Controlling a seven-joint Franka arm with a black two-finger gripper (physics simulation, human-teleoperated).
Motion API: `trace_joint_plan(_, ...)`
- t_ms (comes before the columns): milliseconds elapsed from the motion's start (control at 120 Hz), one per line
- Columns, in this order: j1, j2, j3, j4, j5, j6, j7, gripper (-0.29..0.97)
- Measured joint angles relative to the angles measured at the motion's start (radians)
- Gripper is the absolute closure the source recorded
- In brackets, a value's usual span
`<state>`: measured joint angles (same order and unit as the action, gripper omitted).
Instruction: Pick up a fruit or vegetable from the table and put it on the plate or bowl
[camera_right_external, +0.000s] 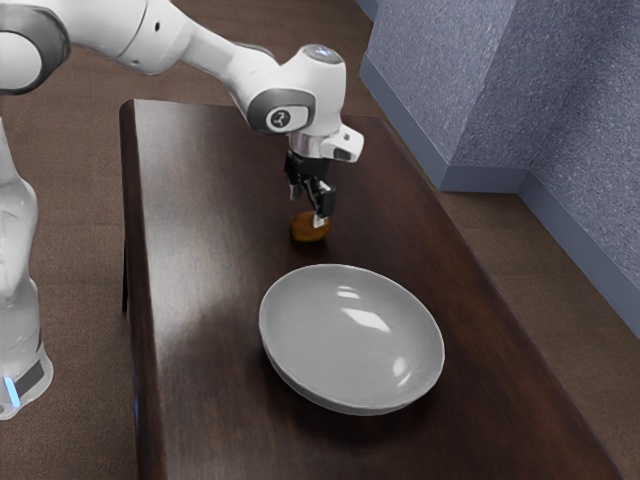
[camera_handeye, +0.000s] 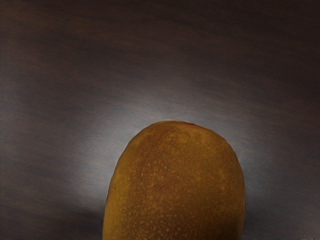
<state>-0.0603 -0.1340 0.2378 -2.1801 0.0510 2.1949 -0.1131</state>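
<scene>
Hovering low, the gripper (camera_right_external: 318, 207) has the brown kiwi (camera_right_external: 310, 229) right beneath its jaws, seemingly on the table (camera_right_external: 200, 300); it is not clamped yet. Grasp, lift and carry to the bowl (camera_right_external: 350, 338) remain.

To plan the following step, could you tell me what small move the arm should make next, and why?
Probably a short move straight down, before the jaws close: the pincer is still just above the kiwi, which seems to rest on the table, and the bowl lies apart, nearer the camera.
</scene>
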Motion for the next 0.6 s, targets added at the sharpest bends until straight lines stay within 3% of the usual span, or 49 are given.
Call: trace_joint_plan(600, -0.004, 0.091, 0.000, 0.009, -0.012, 0.052, 0.103, 0.05)
